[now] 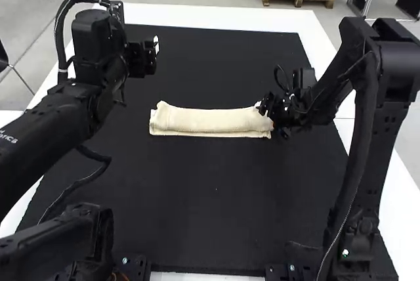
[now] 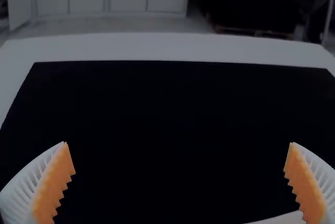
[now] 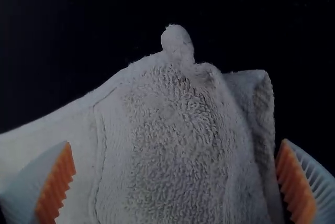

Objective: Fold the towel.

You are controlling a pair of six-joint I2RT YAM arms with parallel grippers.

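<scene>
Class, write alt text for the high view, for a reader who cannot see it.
A cream towel, folded into a long narrow strip, lies on a black mat; the right arm's gripper is at its right end, while the left arm's gripper hangs away from it.

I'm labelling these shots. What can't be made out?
- High view: the towel's end at the right claw, partly covered by it.
- High view: inner layers, hidden by the top layer.
- Left wrist view: a pale strip, cut off by the edge.
- Right wrist view: the towel's other end, cut off too.
</scene>
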